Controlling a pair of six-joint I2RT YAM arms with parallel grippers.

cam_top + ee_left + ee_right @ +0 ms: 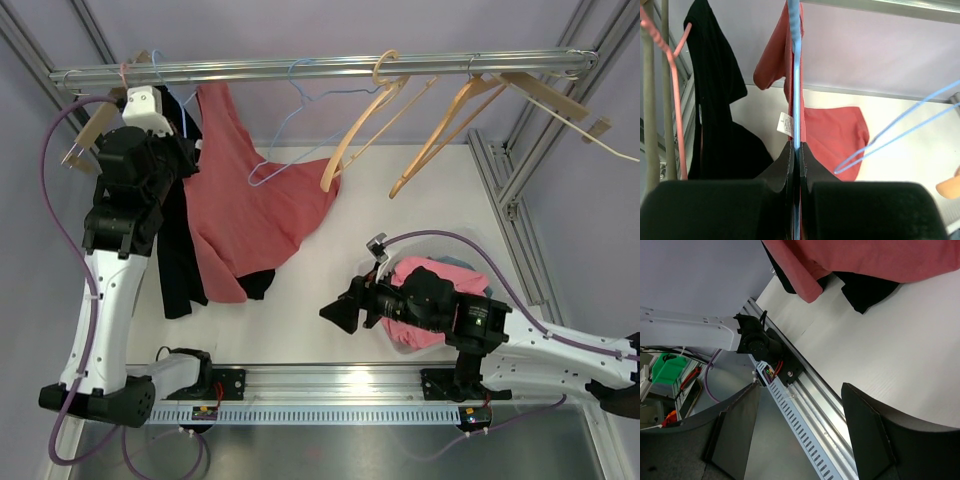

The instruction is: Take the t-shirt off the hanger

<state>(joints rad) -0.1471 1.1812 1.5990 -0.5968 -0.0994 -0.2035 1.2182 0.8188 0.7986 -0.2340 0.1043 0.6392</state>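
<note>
Evidently the step in hand is the first grab. Just under the rail, at its left end, the left tool is pinched closed on the blue hanger that carries the red t-shirt. A black garment hangs from the same rail beside it. The shirt is not yet off the hanger — its body drapes down below the rail. Next, I judge, the hanger needs holding steady while the cloth is drawn off its shoulder. Further right, bare wooden hangers hang from the rail. Well below the rail, the right tool stands wide open, holding nothing, near a bin of clothes. The worktop is white — pale lilac walls and aluminium framing surround it.
</note>
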